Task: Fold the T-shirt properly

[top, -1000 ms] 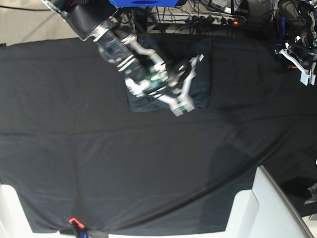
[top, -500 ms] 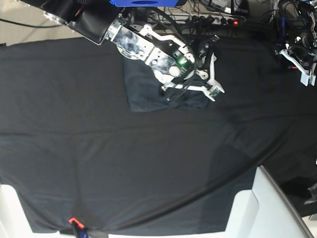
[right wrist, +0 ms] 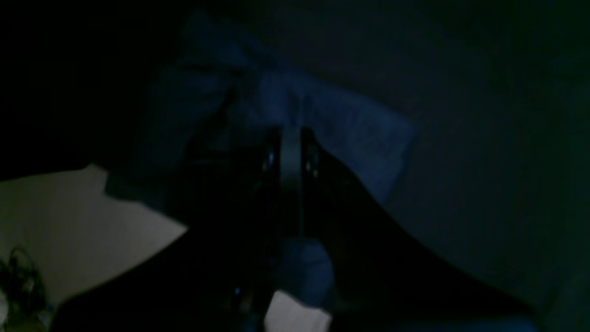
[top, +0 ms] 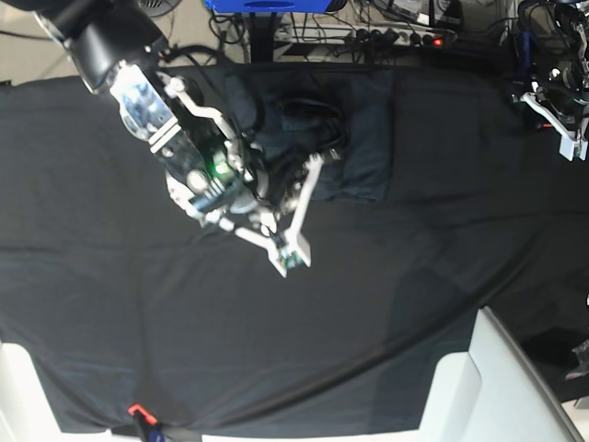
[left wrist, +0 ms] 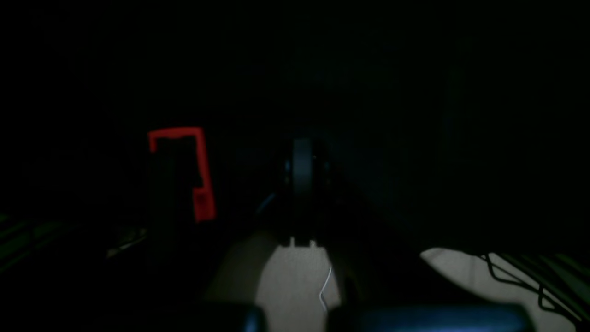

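The T-shirt (top: 363, 138) lies only partly folded and rumpled at the far middle of the black tablecloth (top: 294, 313). The right gripper (top: 293, 253) hangs just in front of it — jaws closed, holding nothing. The left gripper (top: 563, 129), parked well to the side, is also shut and empty — so the right arm is nearer.

My right arm (top: 175, 120) reaches in from the far left corner, its gripper (top: 293, 253) closed and pointing toward the near side. My left gripper (top: 561, 120) sits closed at the edge.
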Controlling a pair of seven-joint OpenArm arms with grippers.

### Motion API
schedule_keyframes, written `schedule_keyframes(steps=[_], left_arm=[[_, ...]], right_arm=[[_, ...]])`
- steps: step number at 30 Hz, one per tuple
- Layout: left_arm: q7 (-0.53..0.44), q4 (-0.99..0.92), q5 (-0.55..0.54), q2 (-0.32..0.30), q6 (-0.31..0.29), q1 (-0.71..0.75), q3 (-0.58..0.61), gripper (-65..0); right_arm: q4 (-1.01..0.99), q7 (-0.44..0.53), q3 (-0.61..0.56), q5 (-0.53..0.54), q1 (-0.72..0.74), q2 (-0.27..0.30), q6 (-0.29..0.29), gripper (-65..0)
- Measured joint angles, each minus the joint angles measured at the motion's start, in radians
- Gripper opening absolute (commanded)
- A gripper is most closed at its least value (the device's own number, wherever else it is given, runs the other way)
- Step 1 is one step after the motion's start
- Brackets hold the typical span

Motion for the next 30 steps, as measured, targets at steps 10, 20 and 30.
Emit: schedule_keyframes(steps=[10,20,30], left_arm=[[0.0,-0.004,0.001,0.002,0.0,-0.023,-0.001,-65.0],[0.0,-0.004,0.0,0.002,0.0,-0.019,-0.001,-65.0],[0.0,-0.005,0.003,0.003,0.0,-0.019,-0.001,-65.0]], right_arm=[[-0.254,0.123,-0.001,0.006,-0.005,-0.004,0.006,-64.8],[-0.313,0.155,-0.003,0.007,0.005,-0.045,0.004,-64.8],[-0.395,0.154,-0.084,0.002,0.048,-0.134,0.0,-64.8]])
